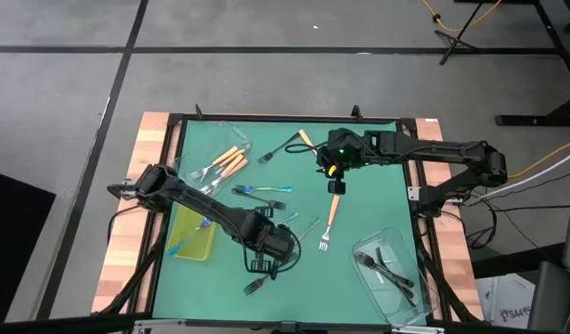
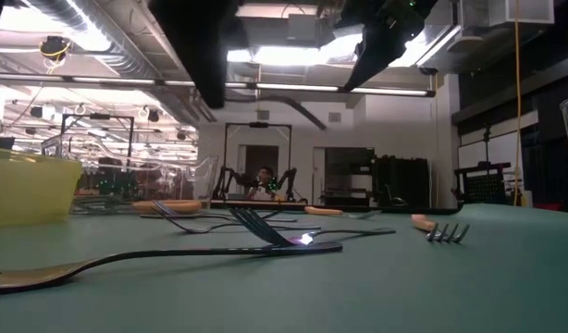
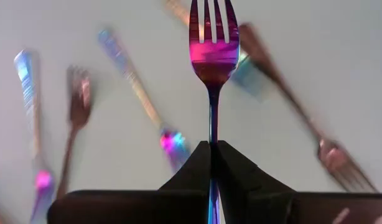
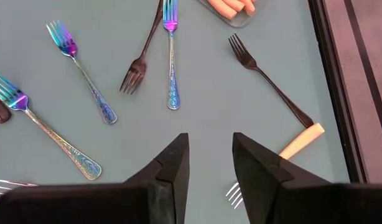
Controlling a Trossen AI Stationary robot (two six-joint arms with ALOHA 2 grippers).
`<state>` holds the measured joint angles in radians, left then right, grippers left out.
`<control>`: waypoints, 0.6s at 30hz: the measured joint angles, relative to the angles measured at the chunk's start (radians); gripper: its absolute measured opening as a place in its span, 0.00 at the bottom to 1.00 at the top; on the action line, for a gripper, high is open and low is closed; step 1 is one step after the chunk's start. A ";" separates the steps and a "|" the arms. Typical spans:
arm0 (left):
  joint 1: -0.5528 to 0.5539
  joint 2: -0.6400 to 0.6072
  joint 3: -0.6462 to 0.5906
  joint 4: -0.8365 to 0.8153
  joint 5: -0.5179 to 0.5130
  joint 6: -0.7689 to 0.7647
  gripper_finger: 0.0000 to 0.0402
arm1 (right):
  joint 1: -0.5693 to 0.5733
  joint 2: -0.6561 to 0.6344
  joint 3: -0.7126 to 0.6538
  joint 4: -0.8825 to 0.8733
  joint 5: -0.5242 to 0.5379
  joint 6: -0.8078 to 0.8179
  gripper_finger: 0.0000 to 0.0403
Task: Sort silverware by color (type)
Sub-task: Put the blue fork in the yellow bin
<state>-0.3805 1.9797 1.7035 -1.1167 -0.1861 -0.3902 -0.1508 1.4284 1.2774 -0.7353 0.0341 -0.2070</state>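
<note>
My left gripper [image 1: 266, 260] hangs over the green mat's near middle, shut on an iridescent fork [image 3: 213, 43]. Two more iridescent forks [image 1: 252, 190] and a dark fork [image 1: 257, 283] lie flat on the mat around it. My right gripper [image 4: 211, 149] stands open and empty above the mat's far middle [image 1: 333, 176]. An orange-handled fork [image 1: 330, 218] lies close to it on the near side. Another orange-handled fork [image 1: 308, 141] and a dark one [image 1: 280, 148] lie on the far side. The right wrist view shows loose iridescent forks [image 4: 172, 56] and dark forks [image 4: 272, 87]. My left gripper pinches the iridescent fork's slim handle [image 3: 211, 124] between its two fingers [image 3: 231, 168]. The fingers point steeply down from above. The fork's tined head [image 3: 213, 28] sticks out past the fingertips, and the fork is lifted clear of the mat.
A clear tub [image 1: 220, 153] with orange-handled forks stands at the far left. A yellow-green tray [image 1: 192, 243] holds iridescent forks at the left. A clear tub [image 1: 392, 274] with dark forks sits at the near right. A black frame [image 1: 410, 186] edges the mat.
</note>
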 joint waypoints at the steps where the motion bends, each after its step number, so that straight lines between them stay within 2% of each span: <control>1: -0.004 0.000 0.012 -0.030 -0.009 -0.017 0.01 | 0.000 0.000 0.000 0.000 0.000 0.000 0.28; 9: -0.048 -0.001 0.078 -0.228 -0.039 -0.156 0.01 | 0.000 0.000 0.000 0.000 0.000 0.000 0.28; 18: -0.095 -0.024 0.085 -0.461 -0.041 -0.313 0.01 | 0.000 0.000 0.000 0.000 0.000 0.000 0.28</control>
<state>-0.4755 1.9553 1.7889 -1.5772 -0.2272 -0.7032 -0.1509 1.4284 1.2774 -0.7353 0.0342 -0.2070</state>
